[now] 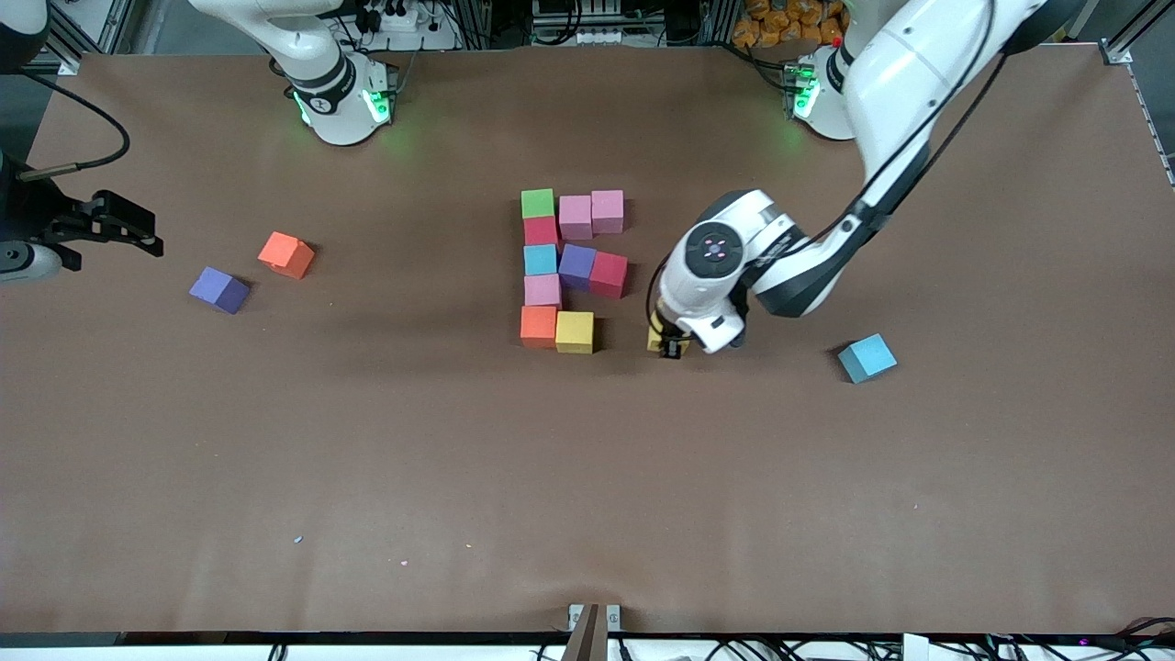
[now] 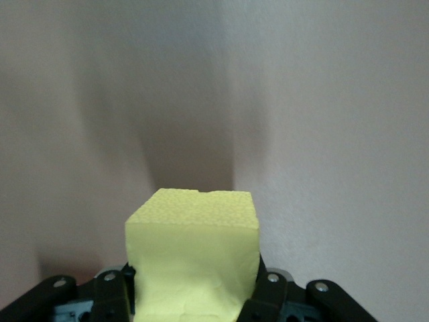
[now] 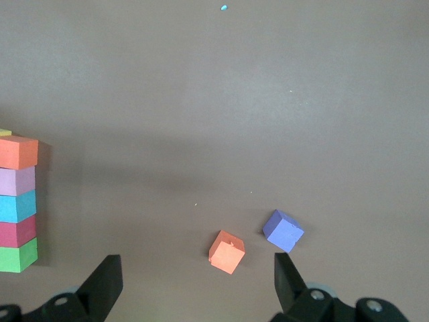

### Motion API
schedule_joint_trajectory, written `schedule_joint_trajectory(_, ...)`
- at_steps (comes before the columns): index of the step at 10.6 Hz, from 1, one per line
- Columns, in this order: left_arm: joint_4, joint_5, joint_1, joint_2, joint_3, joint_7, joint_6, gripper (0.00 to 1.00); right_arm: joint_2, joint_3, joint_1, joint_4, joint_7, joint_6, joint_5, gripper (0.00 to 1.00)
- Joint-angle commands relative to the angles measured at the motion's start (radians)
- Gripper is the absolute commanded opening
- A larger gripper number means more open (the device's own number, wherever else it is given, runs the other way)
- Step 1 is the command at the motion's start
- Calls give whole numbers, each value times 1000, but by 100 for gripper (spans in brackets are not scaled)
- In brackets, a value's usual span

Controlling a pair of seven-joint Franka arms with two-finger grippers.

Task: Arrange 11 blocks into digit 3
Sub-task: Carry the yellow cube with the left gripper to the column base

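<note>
We see the left pincer [image 1: 669, 347] clamped on a yellow block [image 2: 193, 258], low over the counter [image 1: 587, 505]. The gap it looks meant to fill lies toward the right arm's end from this pincer, just beside the other yellow block [image 1: 575, 331] that ends the figure's near row. The right pincer [image 3: 198, 285] waits wide open and empty, over the counter's right-arm end, above the stray orange block [image 3: 226, 251] and purple block [image 3: 282, 230].

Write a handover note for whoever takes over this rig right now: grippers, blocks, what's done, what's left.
Left gripper: shut on a yellow block, just beside the cluster.
Right gripper: open, waiting over the right arm's end of the table.
Done: ten blocks grouped mid-table, from green block to yellow corner block.
Left: place the held block, then more from the loose orange block, purple block and light blue block.
</note>
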Motion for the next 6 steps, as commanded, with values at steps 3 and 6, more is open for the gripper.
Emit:
schedule_joint_trajectory(3, 116, 11, -158, 78, 75, -48, -31, 0, -20, -5, 4, -10, 4, 2, 12, 100)
schedule_joint_trajectory(6, 110, 26, -181, 81, 77, -6, -31, 0, -20, -5, 4, -10, 4, 2, 11, 100)
